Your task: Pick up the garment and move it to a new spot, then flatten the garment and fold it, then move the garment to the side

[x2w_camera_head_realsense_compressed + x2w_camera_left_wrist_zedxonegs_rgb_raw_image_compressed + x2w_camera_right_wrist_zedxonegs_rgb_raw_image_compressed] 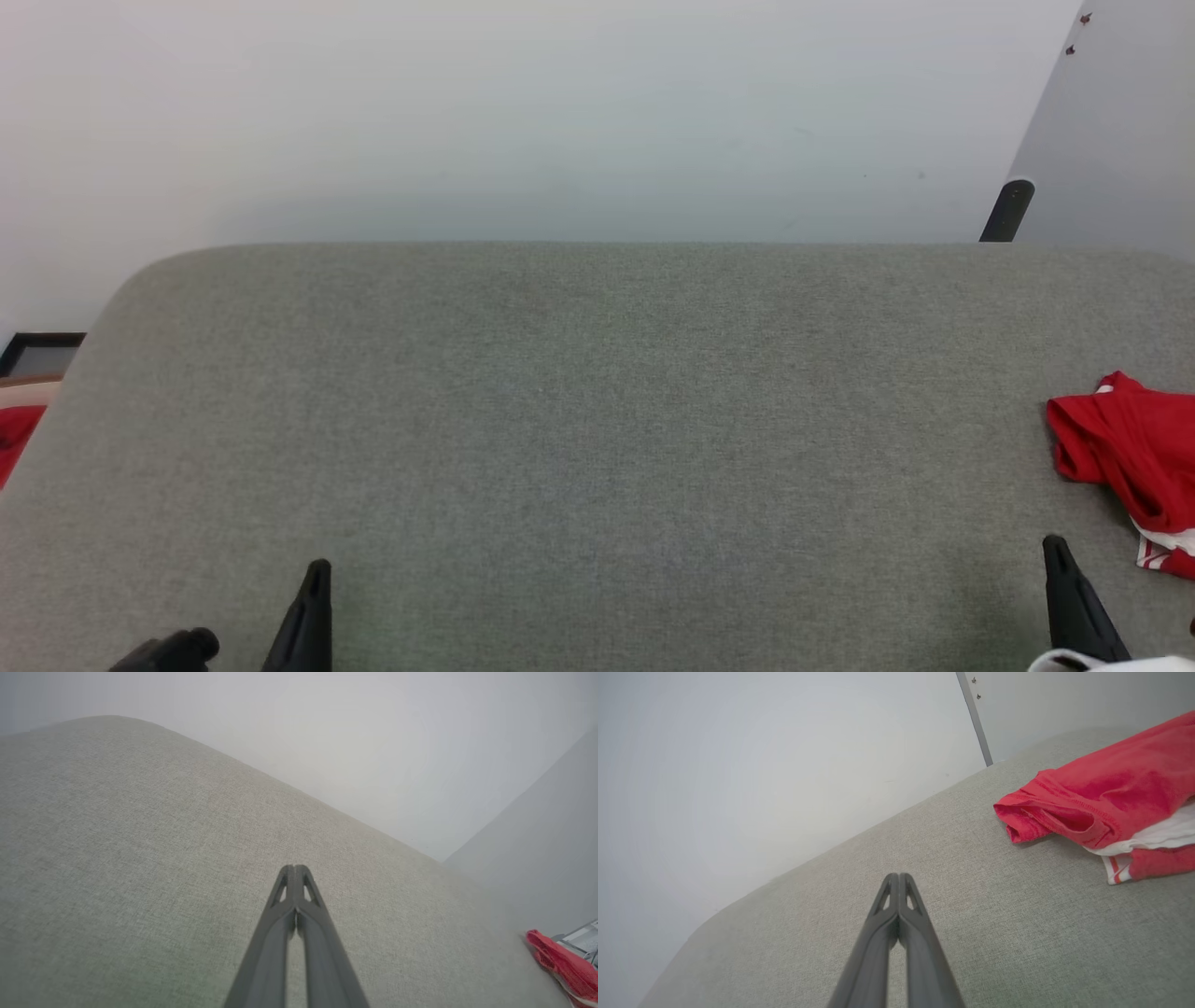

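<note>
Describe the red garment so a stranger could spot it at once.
Take the wide grey fabric surface before the white wall and follow it to its right side, past the right gripper. The garment lies crumpled there: bright red with a white, red-striped trim, the only colour on the grey.

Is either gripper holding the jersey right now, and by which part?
Nothing held: left gripper and right gripper are shut, empty; the red jersey lies crumpled apart from both.

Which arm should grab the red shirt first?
Right. The shirt lies crumpled near the right gripper; the left gripper sits far off on the other side. Both are shut and empty.
</note>
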{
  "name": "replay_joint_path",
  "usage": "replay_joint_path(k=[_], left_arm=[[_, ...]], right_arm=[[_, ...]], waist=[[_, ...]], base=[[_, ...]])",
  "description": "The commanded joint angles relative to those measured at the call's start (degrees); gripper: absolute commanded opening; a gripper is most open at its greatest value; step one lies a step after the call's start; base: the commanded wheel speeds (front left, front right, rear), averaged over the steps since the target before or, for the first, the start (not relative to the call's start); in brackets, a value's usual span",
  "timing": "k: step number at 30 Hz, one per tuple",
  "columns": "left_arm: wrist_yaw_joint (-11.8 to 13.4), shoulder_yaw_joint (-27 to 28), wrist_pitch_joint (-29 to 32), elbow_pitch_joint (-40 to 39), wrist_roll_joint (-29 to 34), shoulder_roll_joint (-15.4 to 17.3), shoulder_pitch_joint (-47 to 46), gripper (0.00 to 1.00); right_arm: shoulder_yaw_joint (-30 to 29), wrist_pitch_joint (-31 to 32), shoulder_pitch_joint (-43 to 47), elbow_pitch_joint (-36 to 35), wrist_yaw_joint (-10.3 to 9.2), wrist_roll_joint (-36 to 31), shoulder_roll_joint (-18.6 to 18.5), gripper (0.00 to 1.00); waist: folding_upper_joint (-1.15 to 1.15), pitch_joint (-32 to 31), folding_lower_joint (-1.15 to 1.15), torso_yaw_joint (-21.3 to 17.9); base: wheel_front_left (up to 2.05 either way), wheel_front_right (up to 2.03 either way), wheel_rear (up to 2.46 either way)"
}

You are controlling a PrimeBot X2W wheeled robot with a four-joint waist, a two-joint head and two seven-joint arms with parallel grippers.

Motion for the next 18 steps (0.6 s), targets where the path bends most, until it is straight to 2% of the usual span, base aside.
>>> replay_joint_path(k=[1, 18], left_arm=[[-0.4, 0.6, 0.5, -0.5, -2.2, 0.0, -1.6, 0.00], [-0.6, 1.9, 4.1, 1.0, -15.9, -1.5, -4.5, 0.00]], right_arm=[[-0.3, 0.4, -2.1, -0.5, -0.01, 2.2, -0.2, 0.00], [-0.6, 3.6, -4.8, 1.6, -0.01, 16.0, 0.5, 0.00]], waist=[[0.00, 0.0, 0.00, 0.0], [0.00, 0.3, 0.00, -0.3]], base=[[0.00, 0.00, 0.00], [0.00, 0.00, 0.00]])
